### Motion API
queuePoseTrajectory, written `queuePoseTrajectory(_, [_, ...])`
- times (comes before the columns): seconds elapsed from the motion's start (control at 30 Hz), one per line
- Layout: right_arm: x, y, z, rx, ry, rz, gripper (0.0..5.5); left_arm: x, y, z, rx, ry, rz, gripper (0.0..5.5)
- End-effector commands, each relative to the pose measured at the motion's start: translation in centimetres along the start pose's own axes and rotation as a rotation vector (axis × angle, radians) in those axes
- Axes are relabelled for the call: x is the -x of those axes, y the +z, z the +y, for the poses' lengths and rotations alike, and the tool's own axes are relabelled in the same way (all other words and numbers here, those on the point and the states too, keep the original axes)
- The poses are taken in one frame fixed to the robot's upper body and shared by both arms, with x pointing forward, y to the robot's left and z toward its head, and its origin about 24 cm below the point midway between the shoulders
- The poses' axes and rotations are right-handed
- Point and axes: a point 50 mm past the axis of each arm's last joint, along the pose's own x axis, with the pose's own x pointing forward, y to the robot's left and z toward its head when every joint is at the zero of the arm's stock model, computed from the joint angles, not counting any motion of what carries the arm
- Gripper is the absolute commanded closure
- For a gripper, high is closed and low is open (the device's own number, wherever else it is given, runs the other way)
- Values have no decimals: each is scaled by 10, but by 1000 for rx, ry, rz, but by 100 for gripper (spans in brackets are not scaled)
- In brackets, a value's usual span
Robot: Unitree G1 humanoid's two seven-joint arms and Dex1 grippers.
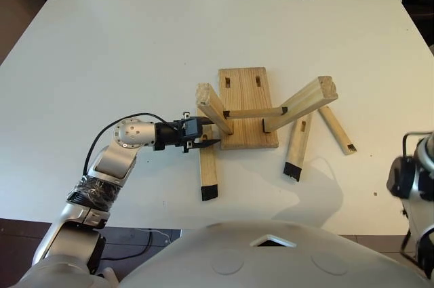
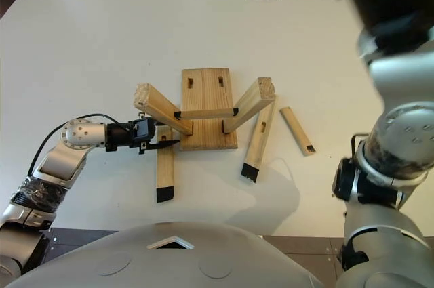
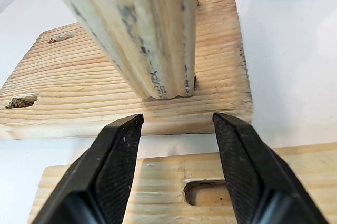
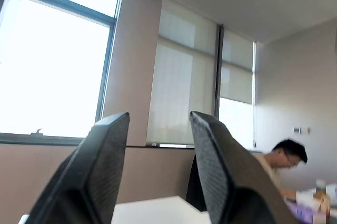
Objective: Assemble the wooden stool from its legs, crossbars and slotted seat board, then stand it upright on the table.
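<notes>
Lying flat near the middle of the white table, toward its near edge: slotted seat board. Two legs are socketed in it and splay outward: standing left leg and standing right leg, joined by a crossbar.

Loose on the table:
- loose left leg, off the board's near-left corner
- loose right leg, off its near-right corner
- short bar, farther toward the right edge

Left gripper — fingers spread, empty, low over the loose left leg, just short of the standing left leg's base.

Right gripper — fingers apart, empty, pointed at the room's windows.
</notes>
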Motion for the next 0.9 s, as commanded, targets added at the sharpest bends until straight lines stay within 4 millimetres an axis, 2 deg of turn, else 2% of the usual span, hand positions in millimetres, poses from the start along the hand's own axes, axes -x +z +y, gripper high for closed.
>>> queuePoseTrajectory(0.03, [80, -164, 8, -271, -244, 609, 339, -4, -10, -6, 25, -64, 68, 303])
queuePoseTrajectory(0.07, [86, -175, 13, -264, -247, 660, 339, -4, -9, -5, 22, -72, 67, 303])
queuePoseTrajectory(0.1, [77, -168, 9, -247, -236, 614, 339, -4, -9, -5, 21, -74, 67, 303])
queuePoseTrajectory(0.13, [66, -155, 3, -216, -221, 552, 339, -3, -9, -5, 22, -71, 69, 303])
queuePoseTrajectory(0.3, [13, -64, -25, -7, -168, 213, 339, -4, -11, -5, 29, -56, 68, 303])
queuePoseTrajectory(0.37, [-5, -26, -24, 35, -124, 75, 339, -4, -11, -7, 34, -49, 67, 303])
queuePoseTrajectory(0.43, [-16, 4, -16, 53, -70, -38, 339, -3, -12, -8, 39, -41, 69, 303])
queuePoseTrajectory(0.5, [-19, 22, -6, 53, -22, -112, 339, -2, -13, -8, 40, -39, 73, 303])
queuePoseTrajectory(0.53, [-18, 23, -1, 40, -7, -116, 339, -1, -13, -8, 40, -39, 75, 303])
queuePoseTrajectory(0.57, [-14, 15, 3, 8, 1, -85, 339, -1, -13, -8, 40, -38, 77, 303])
queuePoseTrajectory(0.63, [1, -28, 5, -79, -52, 57, 339, -1, -13, -8, 40, -40, 77, 303])
queuePoseTrajectory(0.7, [35, -101, 4, -257, -179, 271, 339, -3, -12, -8, 38, -52, 72, 303])
queuePoseTrajectory(0.73, [54, -137, 10, -326, -227, 403, 339, -4, -11, -8, 34, -62, 70, 303])
queuePoseTrajectory(0.77, [70, -163, 21, -357, -235, 515, 339, -6, -10, -8, 29, -75, 67, 303])
queuePoseTrajectory(0.8, [76, -175, 31, -378, -213, 574, 339, -6, -10, -8, 26, -84, 66, 303])
queuePoseTrajectory(0.83, [72, -174, 37, -368, -168, 577, 339, -6, -9, -7, 23, -88, 65, 303])
queuePoseTrajectory(0.9, [55, -153, 32, -332, -117, 492, 339, -4, -9, -6, 26, -74, 65, 303])
